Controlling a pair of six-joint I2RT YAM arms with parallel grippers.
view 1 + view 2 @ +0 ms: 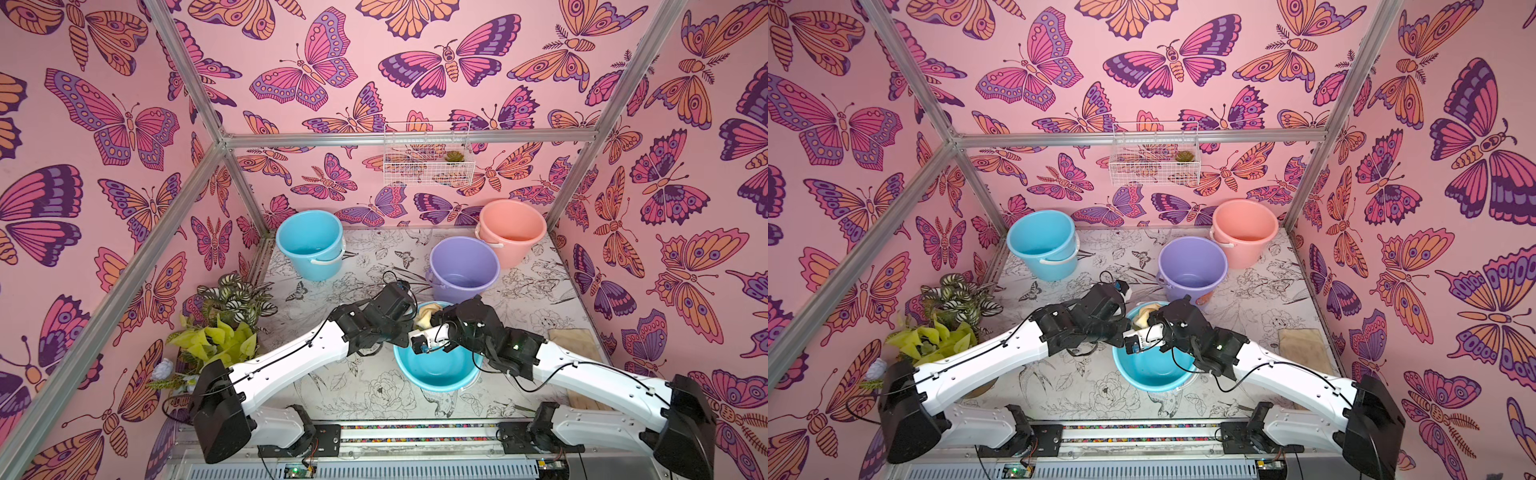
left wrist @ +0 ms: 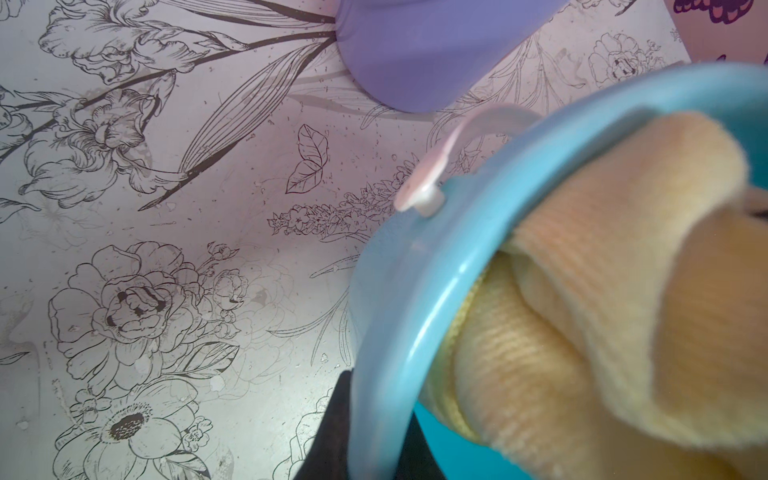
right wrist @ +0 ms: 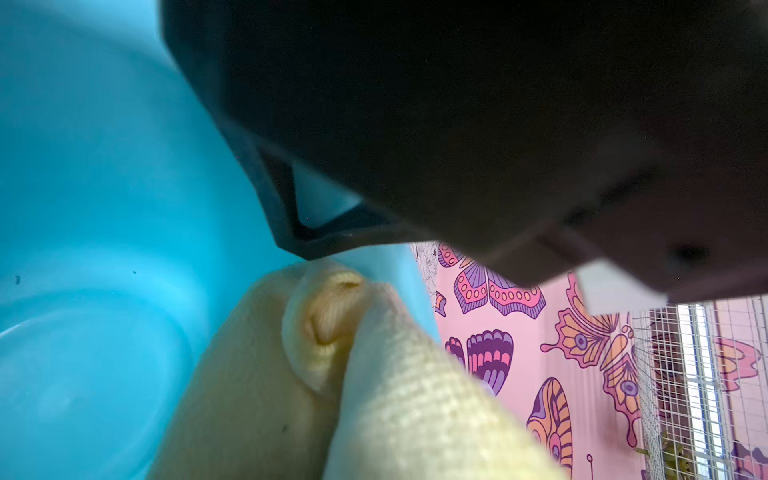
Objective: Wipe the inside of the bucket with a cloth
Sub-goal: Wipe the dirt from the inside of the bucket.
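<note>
The lavender bucket (image 1: 463, 268) (image 1: 1192, 266) (image 2: 436, 50) stands upright in mid-table, untouched, with neither gripper at it. In front of it stands a sky-blue bucket (image 1: 436, 370) (image 1: 1154, 370). My left gripper (image 1: 409, 336) (image 2: 374, 449) is shut on that blue bucket's rim (image 2: 399, 316), one dark finger on each side of the rim. The pale-yellow cloth (image 1: 428, 316) (image 1: 1142, 318) (image 3: 374, 415) is bunched against the blue bucket's inner wall (image 3: 104, 208) near the far rim. My right gripper (image 1: 434, 322) is shut on the cloth, its fingertips hidden by the cloth.
A second sky-blue bucket (image 1: 309, 245) stands back left and a salmon-pink bucket (image 1: 511, 230) back right. Potted plants (image 1: 224, 324) crowd the left edge. A tan mat (image 1: 575, 345) lies by the right wall. A wire basket (image 1: 428, 153) hangs on the back wall.
</note>
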